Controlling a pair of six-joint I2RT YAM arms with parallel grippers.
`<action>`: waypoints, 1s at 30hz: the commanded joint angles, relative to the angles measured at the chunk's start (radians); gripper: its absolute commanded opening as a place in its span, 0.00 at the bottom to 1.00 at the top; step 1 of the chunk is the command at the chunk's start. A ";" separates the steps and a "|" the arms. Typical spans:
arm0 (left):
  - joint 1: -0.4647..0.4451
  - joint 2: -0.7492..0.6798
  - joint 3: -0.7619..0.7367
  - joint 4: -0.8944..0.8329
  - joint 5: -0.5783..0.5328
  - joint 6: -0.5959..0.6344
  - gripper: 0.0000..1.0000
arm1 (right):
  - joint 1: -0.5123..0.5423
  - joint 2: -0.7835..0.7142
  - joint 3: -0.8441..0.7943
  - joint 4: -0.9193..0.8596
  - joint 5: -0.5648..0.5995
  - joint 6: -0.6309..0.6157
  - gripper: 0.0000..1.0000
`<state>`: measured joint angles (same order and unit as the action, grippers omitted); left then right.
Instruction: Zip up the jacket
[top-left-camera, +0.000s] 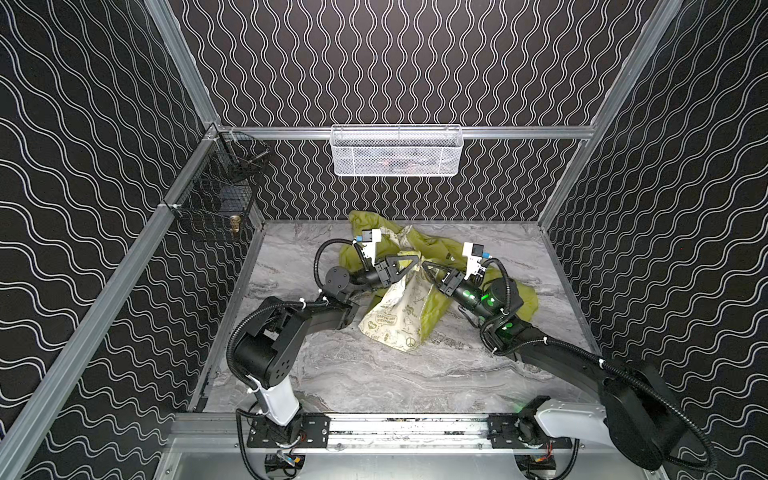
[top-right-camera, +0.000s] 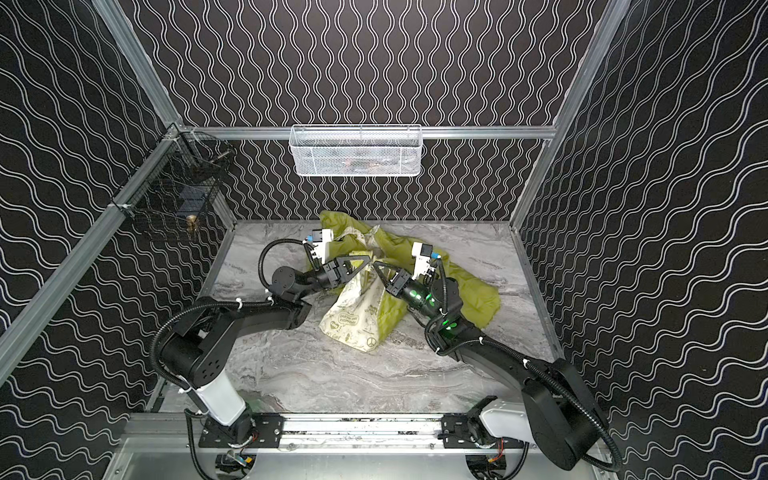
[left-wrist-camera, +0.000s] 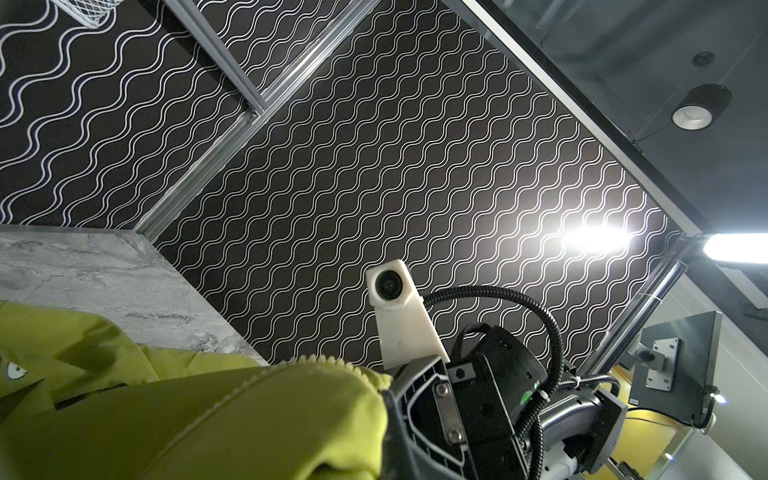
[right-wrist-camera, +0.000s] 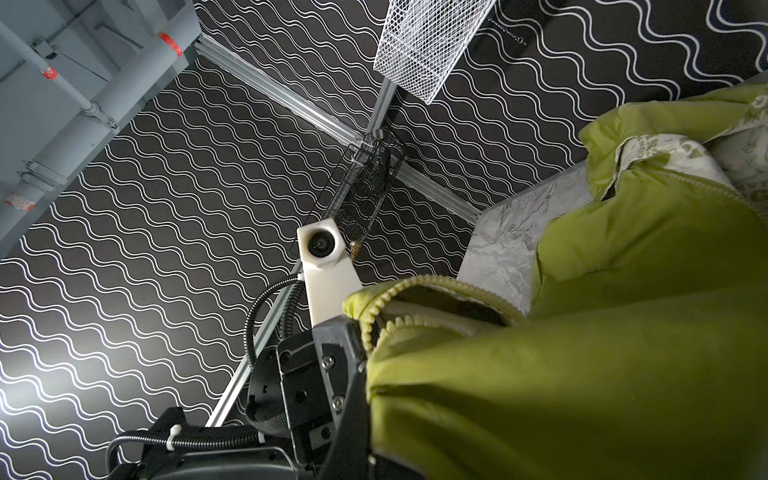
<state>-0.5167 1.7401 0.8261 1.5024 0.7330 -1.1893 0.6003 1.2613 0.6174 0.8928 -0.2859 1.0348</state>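
Jacket (top-left-camera: 440, 249) lies crumpled toward the back middle of the marble table (top-left-camera: 374, 382), its yellow-green shell heaped behind and its cream printed lining (top-left-camera: 395, 320) spilling forward. One ridge of it is lifted off the surface between the two arms. Along that lifted edge run zipper teeth (right-wrist-camera: 390, 301), unjoined as far as the right wrist view shows. The left gripper (top-left-camera: 415, 262) is clamped on the toothed edge and the right gripper (top-left-camera: 425, 266) is pinched onto the facing edge. In both top views their tips sit almost touching at the raised peak of cloth. The garment hangs from both pinches, draped below and behind them, with most of its bulk on the table. I judge the zip not yet started; the slider may be hidden inside the fold, though I cannot make it out. Thin, slick fabric could slide out of either pinch if the arms pull apart. The tips are close enough to knock together. The heap's drag on the table could twist the two rows out of line, so they would not mate
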 joint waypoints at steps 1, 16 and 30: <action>-0.001 0.002 0.006 0.046 0.020 -0.013 0.00 | 0.003 0.000 0.010 0.022 -0.030 0.001 0.00; -0.002 -0.011 -0.006 0.047 0.000 0.005 0.00 | -0.008 -0.033 -0.008 0.008 0.004 0.011 0.09; -0.003 -0.008 -0.001 0.045 -0.007 0.008 0.00 | -0.013 -0.025 -0.013 0.017 -0.014 0.014 0.00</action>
<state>-0.5190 1.7386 0.8230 1.5051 0.7292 -1.1965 0.5877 1.2331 0.6022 0.8745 -0.2863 1.0451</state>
